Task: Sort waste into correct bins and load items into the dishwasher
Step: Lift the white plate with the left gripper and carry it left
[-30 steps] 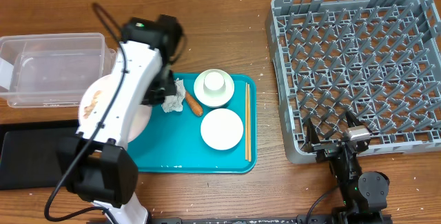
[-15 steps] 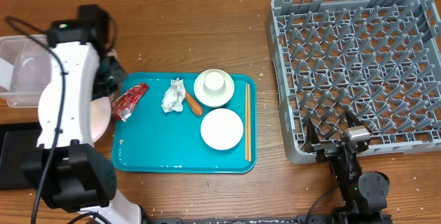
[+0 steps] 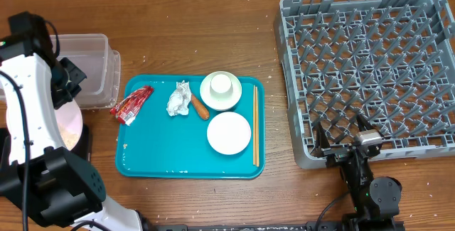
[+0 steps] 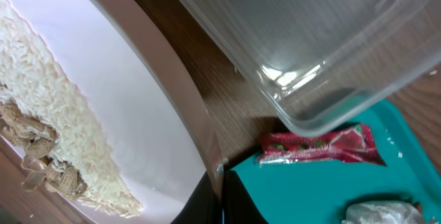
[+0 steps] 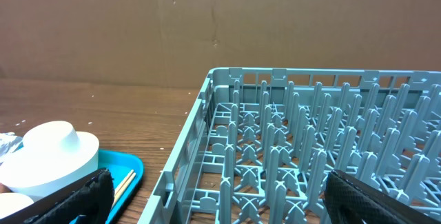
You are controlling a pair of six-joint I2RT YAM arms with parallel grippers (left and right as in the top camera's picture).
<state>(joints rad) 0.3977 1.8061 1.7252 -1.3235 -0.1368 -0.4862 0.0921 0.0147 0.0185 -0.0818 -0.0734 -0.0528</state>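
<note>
Overhead, the left arm has swung away from the teal tray (image 3: 188, 153) to the far left of the desk (image 3: 213, 32), taking the plate (image 3: 70, 130) with it. A second ago the arm and plate hid the tray's left half. Now that half is bare, and the wrapper (image 3: 133, 104) that lay hidden shows at its left edge.

The left pincer (image 4: 217, 198) is pressed together on the plate's rim, at the bottom of the left wrist view. The plate hangs just beside the tub (image 3: 89, 71), at its near edge, mostly under the arm. Rice (image 4: 62, 134) and some brown scraps are on its face, so I judge the step in hand to be tipping them into a bin; the plate would go to the rack (image 3: 370, 67) only after that.

A round plate has no long axis. Its face is toward the wrist camera, and I cannot tell how far it tilts. The wrapper lies on a diagonal, its low end hanging off the tray toward the tub. The chopsticks (image 3: 255, 124) run straight along the tray's right edge.

The right pincer (image 3: 348, 142) is spread wide and empty at the rack's near edge.
</note>
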